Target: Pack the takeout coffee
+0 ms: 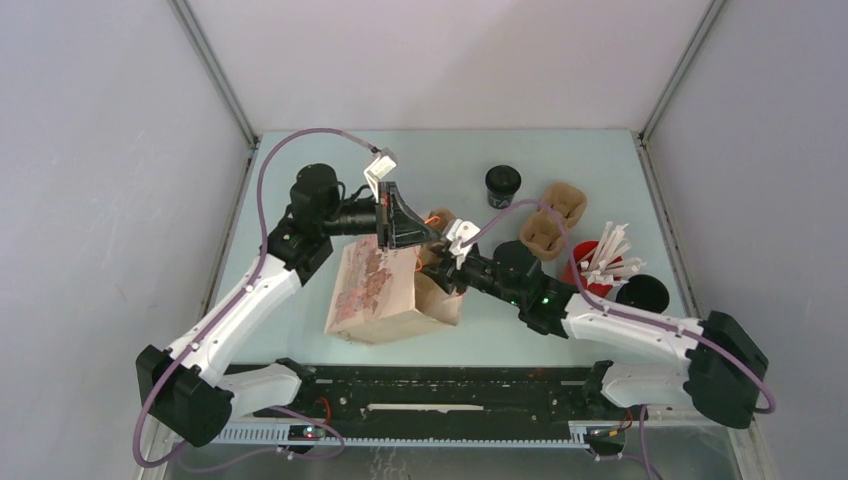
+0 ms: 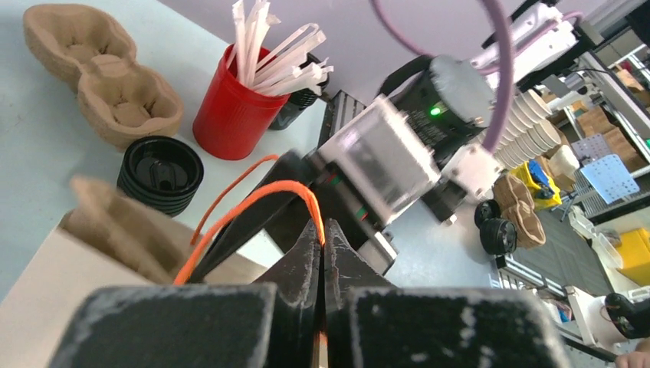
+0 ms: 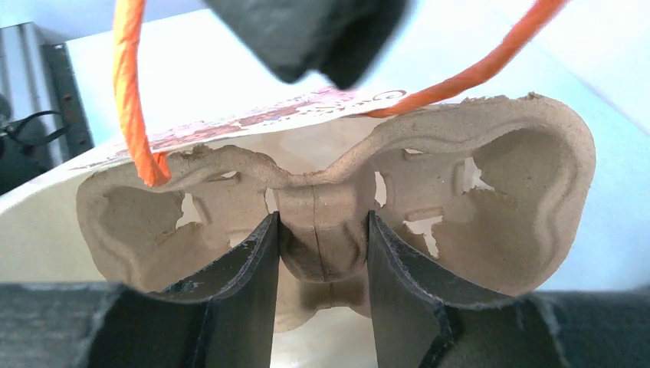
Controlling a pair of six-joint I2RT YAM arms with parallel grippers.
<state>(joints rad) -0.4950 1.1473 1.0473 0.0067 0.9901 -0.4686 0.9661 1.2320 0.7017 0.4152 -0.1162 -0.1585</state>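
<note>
Near edge: black rail (image 1: 420, 385) carrying both arm bases, left arm reaching up the left side, right arm coming in from the near right corner. Paper bag (image 1: 375, 290) sits left of centre on the tabletop (image 1: 440, 155), close to the near edge. It is tipped, printed face up, mouth toward the right.

Left gripper (image 2: 322, 230) is above the bag's far edge, jaws pinched fully together on the bag's orange handle (image 2: 283, 184); the cord loops up out of the bag to the fingertips.

Right gripper (image 3: 322, 222) is at the bag mouth, jaws partly closed, one on each side of the centre post of a pulp carrier (image 3: 460, 199), clamping it. The carrier is inside the mouth with the bag wall behind it, both cup wells facing the right wrist camera. The orange cord crosses in front of its top rim.

A short stack of black lids is outside the bag, in the right half of the tabletop at mid depth. It stands just beside the near well of the spare carriers (image 1: 552, 218) and near the red cup (image 1: 576, 270). Neither gripper touches it. In the top view it is hard to tell from the right arm's black wrist.

Red cup holds white sticks (image 1: 605, 255). A black round tub (image 1: 643, 293) sits just beside it toward the right edge. The spare carriers lie beyond the red cup. Coffee cup (image 1: 503, 183), black with pale marks, stands alone near the far edge, a little right of centre.
</note>
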